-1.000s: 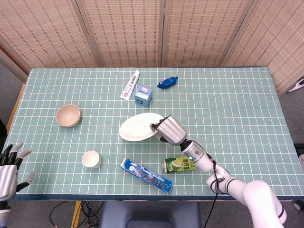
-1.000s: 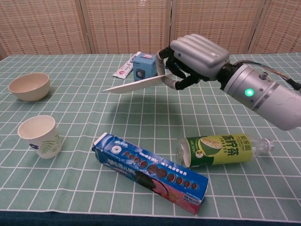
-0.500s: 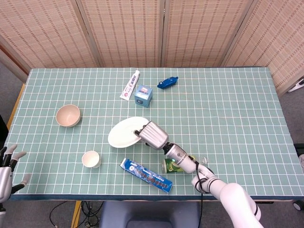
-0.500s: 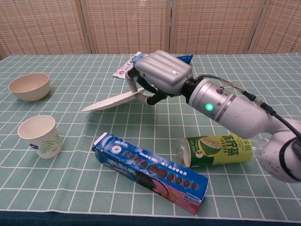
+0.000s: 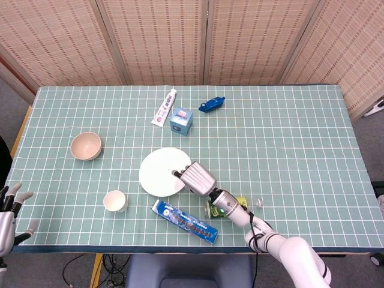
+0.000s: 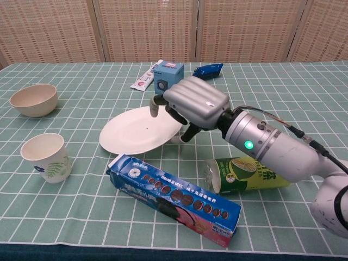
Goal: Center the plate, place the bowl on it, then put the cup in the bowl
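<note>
Change: since 1 s ago your right hand [image 6: 197, 103] has carried the plate [image 6: 138, 131] left and toward the robot; its tilt is nearly gone.
Right hand: fingers have let go of the plate's right rim.
Plate: on the tabletop [image 5: 288, 132], behind the blue cookie box [image 6: 173, 198], beside the green bottle [image 6: 251, 174].
Bowl [image 5: 86, 146]: far left, apart.
Cup [image 5: 114, 201]: front left, upright.
Left hand [image 5: 9, 211]: at the left edge, fingers spread, holding nothing.
</note>
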`<state>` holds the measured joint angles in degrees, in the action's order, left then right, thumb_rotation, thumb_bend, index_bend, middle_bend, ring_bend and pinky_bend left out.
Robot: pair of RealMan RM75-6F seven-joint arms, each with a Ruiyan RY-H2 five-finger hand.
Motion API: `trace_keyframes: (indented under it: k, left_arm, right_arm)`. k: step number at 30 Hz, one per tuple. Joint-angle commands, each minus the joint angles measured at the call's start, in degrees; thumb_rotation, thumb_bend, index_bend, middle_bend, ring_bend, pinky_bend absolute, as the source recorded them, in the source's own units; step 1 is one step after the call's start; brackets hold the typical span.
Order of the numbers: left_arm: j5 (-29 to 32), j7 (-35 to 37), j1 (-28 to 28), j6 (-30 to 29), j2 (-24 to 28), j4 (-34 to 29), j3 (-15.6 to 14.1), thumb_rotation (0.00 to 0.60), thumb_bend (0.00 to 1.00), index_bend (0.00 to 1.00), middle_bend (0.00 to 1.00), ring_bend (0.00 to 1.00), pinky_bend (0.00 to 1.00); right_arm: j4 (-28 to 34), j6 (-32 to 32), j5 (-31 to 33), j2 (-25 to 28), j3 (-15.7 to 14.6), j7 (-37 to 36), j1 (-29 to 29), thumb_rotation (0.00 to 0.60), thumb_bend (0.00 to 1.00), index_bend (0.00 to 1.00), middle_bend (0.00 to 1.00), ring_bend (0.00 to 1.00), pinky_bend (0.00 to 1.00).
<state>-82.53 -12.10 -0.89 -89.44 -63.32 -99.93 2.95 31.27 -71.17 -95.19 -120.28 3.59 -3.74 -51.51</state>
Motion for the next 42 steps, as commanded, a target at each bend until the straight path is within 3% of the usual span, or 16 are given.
trace_keyframes:
  k: [1,8,19,28,36,40,42]
  left_arm:
    - [-0.11,-0.06,-0.05,0.01,-0.04,-0.03,0.02,0.600,0.27,0.23,0.09,0.00,0.15]
    - [-0.28,-0.32,-0.29,0.26,0.13,-0.36,0.12,0.600,0.27,0.23,0.09,0.00,0.15]
    - [1.22,0.84,-4.54,5.82,2.47,0.19,2.44,0.600,0.27,0.22,0.09,0.00,0.15]
    - [3.42,5.37,-12.30,16.60,4.84,1.42,5.50,0.600,0.27,0.23,0.09,0.00,0.15]
    - [5.59,4.29,-20.64,25.08,2.92,6.22,8.46,0.600,0.27,0.25,0.09,0.07,0.16]
    - [7.03,3.32,-24.55,29.66,0.84,10.35,8.98,0.600,0.27,0.26,0.14,0.15,0.24]
    - [7.43,2.25,-26.34,31.41,-0.54,12.80,8.97,0.600,0.27,0.27,0.23,0.24,0.36]
  right_arm:
    - [7.27,2.32,2.68,3.47,1.15,3.63,1.76,0.600,0.00,0.24,0.72,0.73,0.87]
    - [26.41,6.12,7.55,13.81,3.45,11.55,4.32,0.600,0.00,0.12,0.69,0.71,0.84]
    - [48.50,-0.11,10.98,32.25,3.21,18.99,13.55,0.600,0.00,0.13,0.56,0.59,0.77]
    - [57.07,-8.19,10.35,43.54,0.07,19.56,22.68,0.600,0.01,0.18,0.48,0.48,0.70]
    - [58.90,-14.57,9.24,49.30,-1.00,17.71,29.07,0.600,0.01,0.19,0.47,0.47,0.70]
    - [59.73,-15.99,9.50,51.30,-0.27,17.22,30.67,0.600,0.01,0.19,0.47,0.47,0.70]
    - [60.08,-16.48,9.50,52.02,0.15,17.06,31.26,0.600,0.01,0.19,0.47,0.47,0.70]
